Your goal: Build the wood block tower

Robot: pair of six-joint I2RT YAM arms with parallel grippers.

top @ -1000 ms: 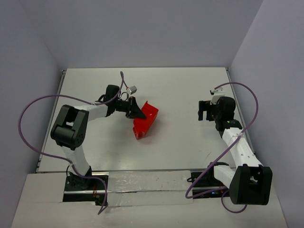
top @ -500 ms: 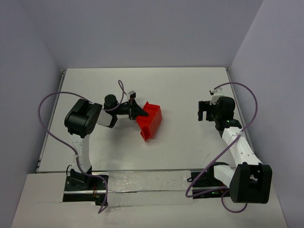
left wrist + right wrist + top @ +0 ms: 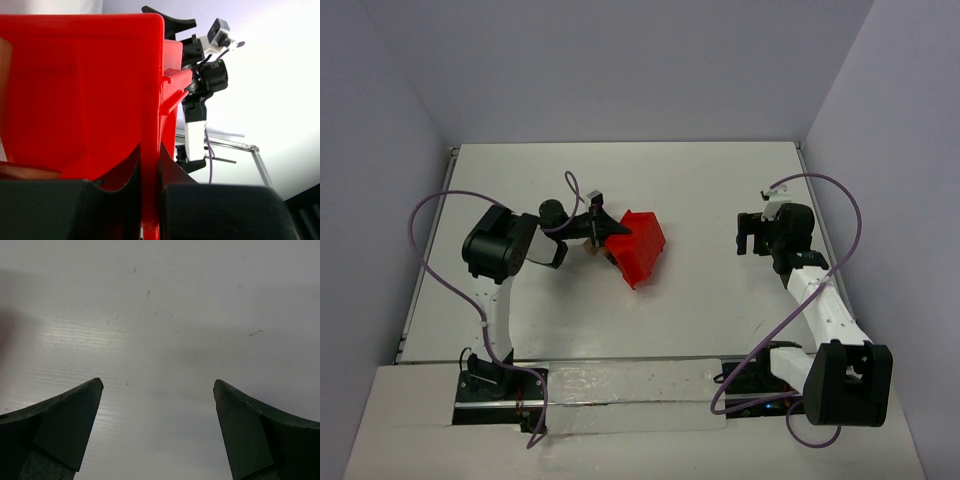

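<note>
My left gripper (image 3: 608, 232) is shut on a wall of the red plastic tray (image 3: 640, 245), which is tipped up on the table left of centre. In the left wrist view the jaws (image 3: 150, 150) pinch the thin red wall (image 3: 150, 100), and the tray fills the left half of the frame. A small tan wooden piece (image 3: 592, 249) shows on the table just under the gripper. A brown wooden surface (image 3: 25, 171) shows inside the tray at the lower left. No stacked tower is in view. My right gripper (image 3: 750, 232) is open and empty over bare table (image 3: 157, 385).
The white table (image 3: 700, 190) is walled at the back and both sides. The right arm (image 3: 200, 115) shows behind the tray in the left wrist view. Purple cables loop beside both arms.
My left arm has folded back and turned the red tray, tipping it further and shifting it slightly right. A tan piece now shows under the gripper. The right arm has not moved.
</note>
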